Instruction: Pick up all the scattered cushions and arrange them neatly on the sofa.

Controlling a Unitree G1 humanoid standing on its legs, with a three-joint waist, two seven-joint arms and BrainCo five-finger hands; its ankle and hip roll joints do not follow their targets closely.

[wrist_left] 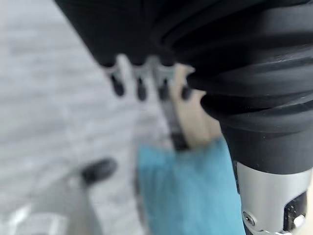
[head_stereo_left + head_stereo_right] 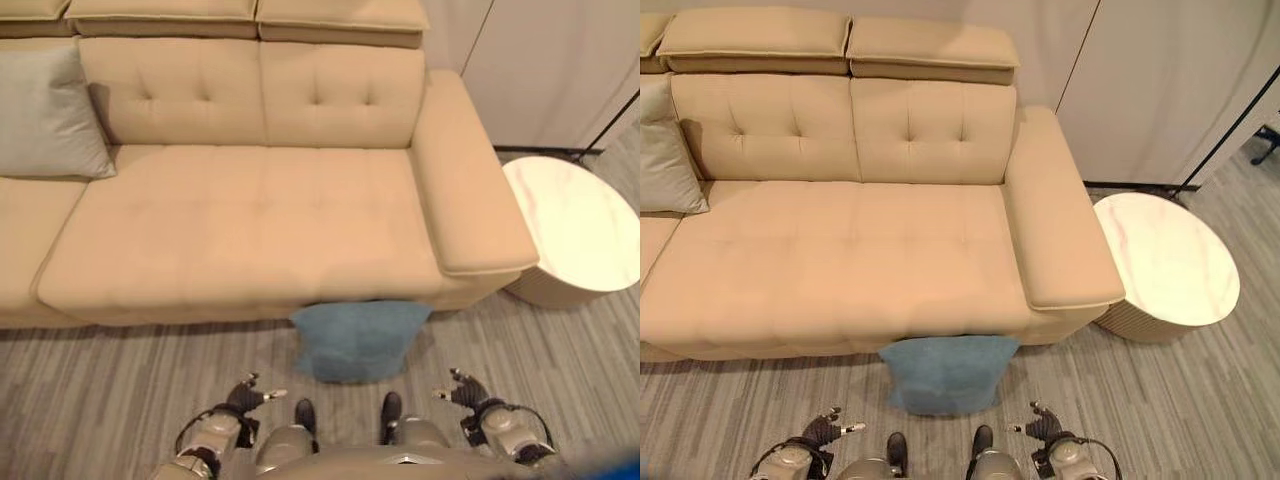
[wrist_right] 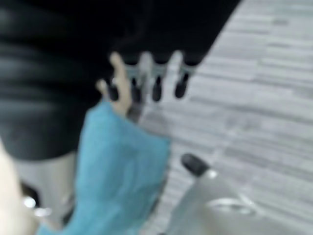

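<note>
A blue cushion leans on the floor against the front of the beige sofa, below its right seat. A pale grey cushion stands against the sofa's backrest at the far left. My left hand hangs low at the cushion's lower left, fingers straight and empty. My right hand hangs at its lower right, likewise open and empty. Both stay apart from the blue cushion, which shows past the straight fingers in the left wrist view and, as the blue cushion, in the right wrist view.
A round white marble-topped side table stands right of the sofa's armrest. Grey striped carpet covers the floor in front. White wall panels rise behind the table.
</note>
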